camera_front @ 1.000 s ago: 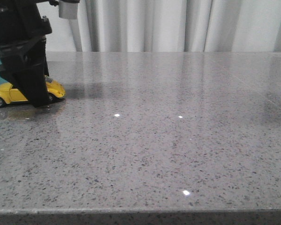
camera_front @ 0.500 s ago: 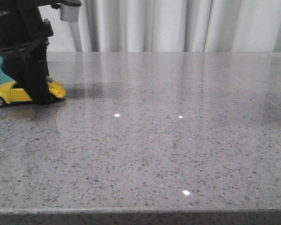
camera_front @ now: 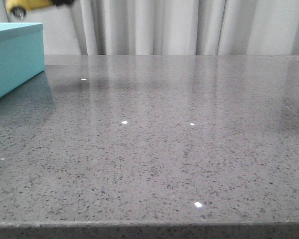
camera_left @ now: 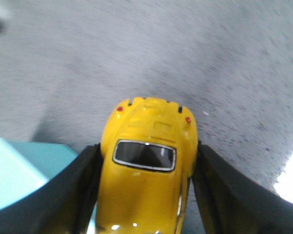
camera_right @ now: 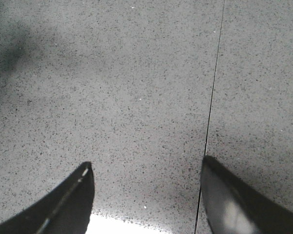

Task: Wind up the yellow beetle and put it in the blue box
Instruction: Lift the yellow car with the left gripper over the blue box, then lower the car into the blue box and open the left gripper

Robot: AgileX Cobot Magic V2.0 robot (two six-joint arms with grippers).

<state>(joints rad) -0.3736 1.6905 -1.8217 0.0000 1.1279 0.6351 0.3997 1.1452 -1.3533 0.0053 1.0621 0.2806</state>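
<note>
The yellow beetle (camera_left: 146, 170) is held between my left gripper's two black fingers (camera_left: 83, 190), lifted well above the table. In the front view only part of the yellow beetle (camera_front: 32, 5) shows, blurred, at the top left edge, above the blue box (camera_front: 15, 55). The blue box stands at the table's left edge; a corner of it also shows in the left wrist view (camera_left: 24, 170), below and beside the car. My left gripper (camera_left: 146, 161) is shut on the car's sides. My right gripper (camera_right: 146, 168) is open and empty above bare grey tabletop.
Grey speckled stone table (camera_front: 179, 139) with a thin seam line (camera_right: 212, 97) in the right wrist view. White curtains (camera_front: 189, 25) hang behind the table. The table's front edge (camera_front: 149, 226) runs along the bottom of the front view.
My left gripper has lifted the yellow beetle off the table, up to the top left of the front view. The blue box, partly hidden before by the arm, now shows more fully.
</note>
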